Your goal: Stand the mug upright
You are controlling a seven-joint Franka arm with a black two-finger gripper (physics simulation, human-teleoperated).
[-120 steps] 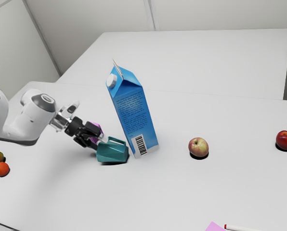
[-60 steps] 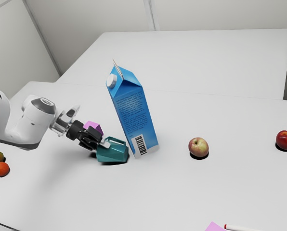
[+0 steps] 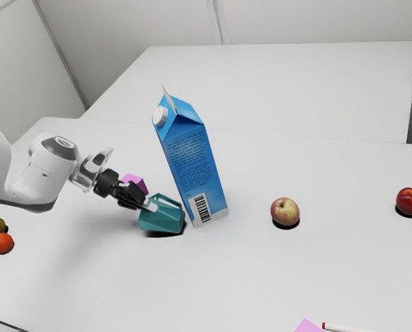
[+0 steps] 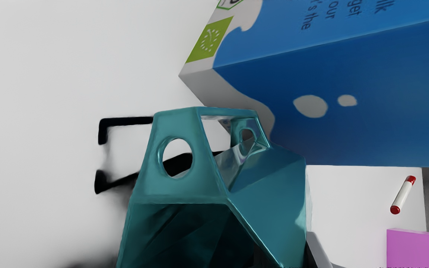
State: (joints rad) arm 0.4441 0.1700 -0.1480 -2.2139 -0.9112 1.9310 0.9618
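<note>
Pinching the mug (image 4: 270,190); it's tilted.

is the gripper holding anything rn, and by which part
Yes, the mug, by its side wall at the open rim: the gripper has one finger outside that wall and the other inside.

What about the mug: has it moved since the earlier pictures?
Yes, slightly: against the unmoved blue carton, the mug has tilted, its end nearest the end effector rising.
</note>
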